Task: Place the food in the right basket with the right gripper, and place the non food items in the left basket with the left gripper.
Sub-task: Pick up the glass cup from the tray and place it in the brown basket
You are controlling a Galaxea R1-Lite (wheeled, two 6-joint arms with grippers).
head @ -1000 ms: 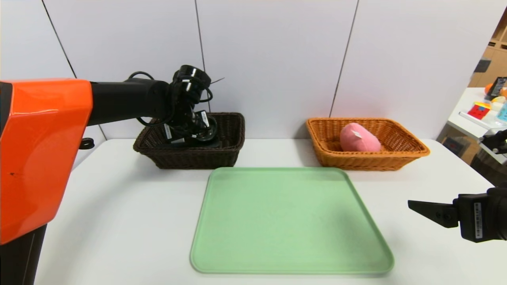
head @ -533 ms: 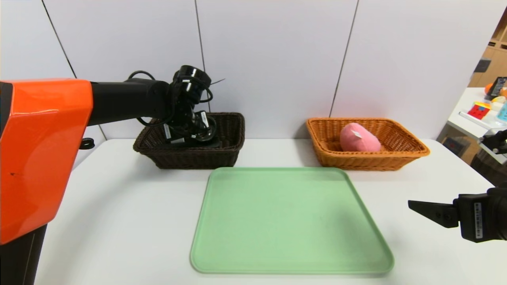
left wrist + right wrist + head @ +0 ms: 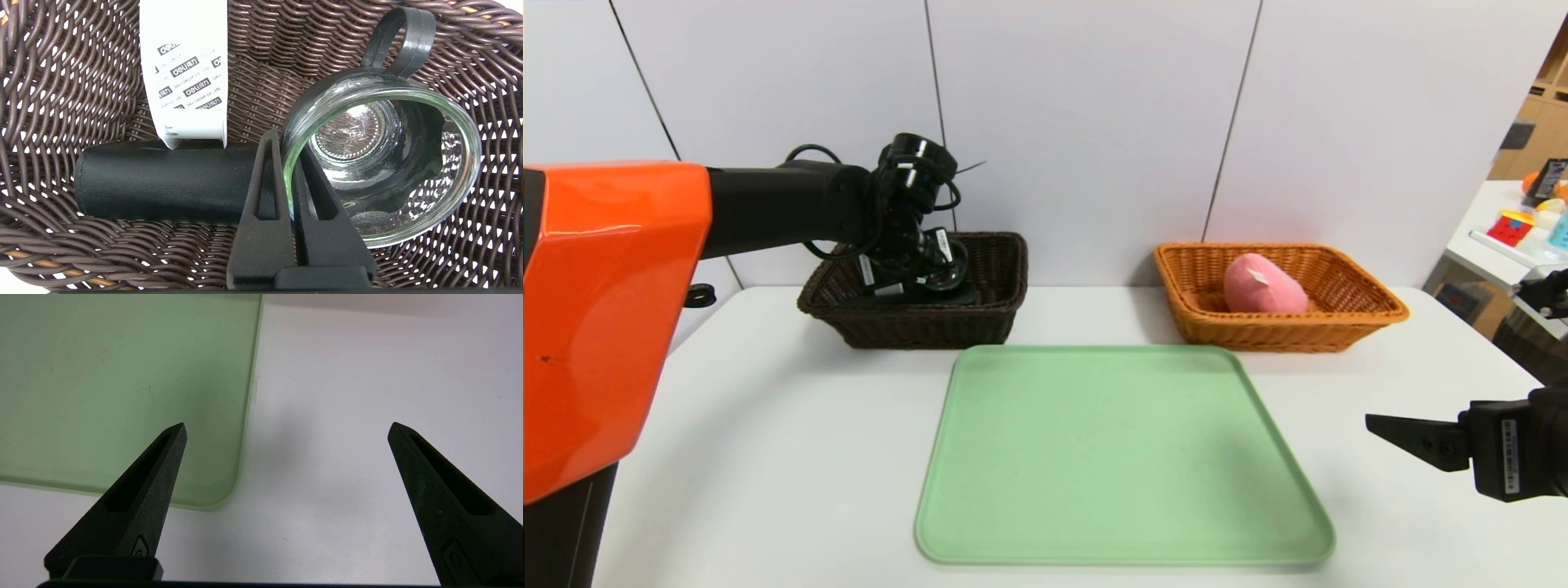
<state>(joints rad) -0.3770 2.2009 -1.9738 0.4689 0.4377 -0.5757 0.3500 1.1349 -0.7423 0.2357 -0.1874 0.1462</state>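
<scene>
- Head view: the left gripper (image 3: 291,141) is down inside the dark brown basket (image 3: 931,327), at the left back of the table (image 3: 768,457).
- Left wrist view: its fingers are clamped on the rim of the clear glass cup (image 3: 380,163), one inside the wall, one outside.
- The black case (image 3: 163,183) lies beside the cup; the white disc (image 3: 186,69) stands near them, within the same woven walls.
- The pink plush peach (image 3: 1262,286) sits in the orange-tan basket (image 3: 1286,335), with room at its right, inside the rim.
- The right gripper (image 3: 288,424) hangs near the green tray's (image 3: 1123,457) right edge, fingers wide apart with nothing between them.
- Bare tabletop separates the two baskets; the tray spans the middle in front.
</scene>
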